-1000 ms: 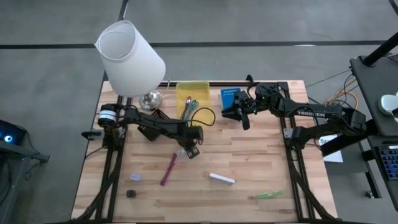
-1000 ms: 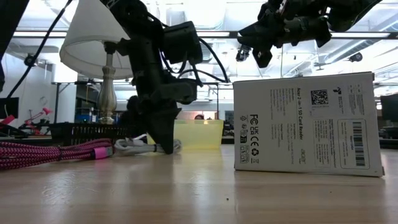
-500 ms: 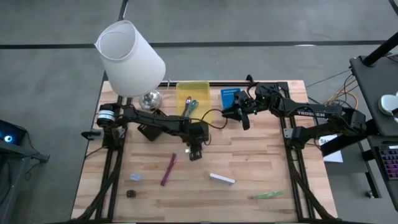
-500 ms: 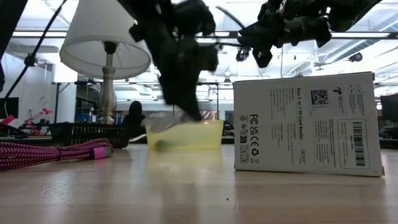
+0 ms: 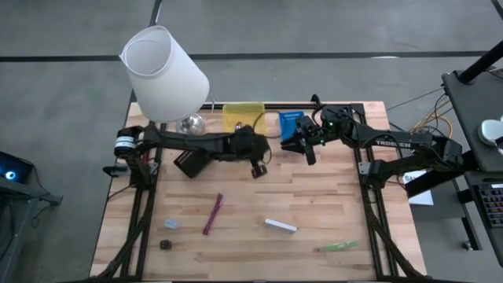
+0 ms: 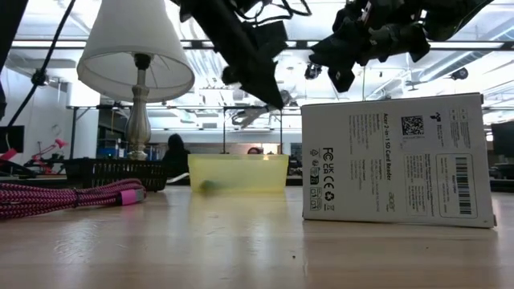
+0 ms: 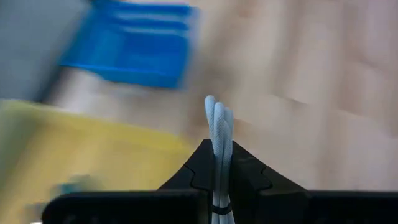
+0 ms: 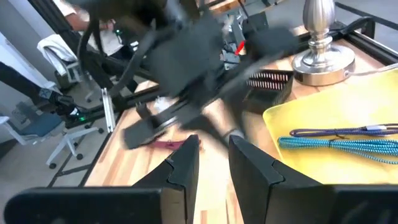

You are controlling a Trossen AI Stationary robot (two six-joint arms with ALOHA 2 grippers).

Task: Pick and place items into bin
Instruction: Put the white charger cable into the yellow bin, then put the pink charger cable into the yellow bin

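Now Carrying a Silver Item Toward the Yellow Bin

We see a pale silver, cord-like item (image 7: pixel 217 134) pinched between the left gripper (image 5: pixel 255 161) fingers, its long axis running straight out past the tips. The bin (image 5: pixel 253 110) lies just far-left of that gripper, so the carry still needs a short move over the rim. The right gripper (image 5: pixel 301 141) waits right of the bin, fingers slightly open. The left wrist view is smeared; we cannot tell how far the item extends.
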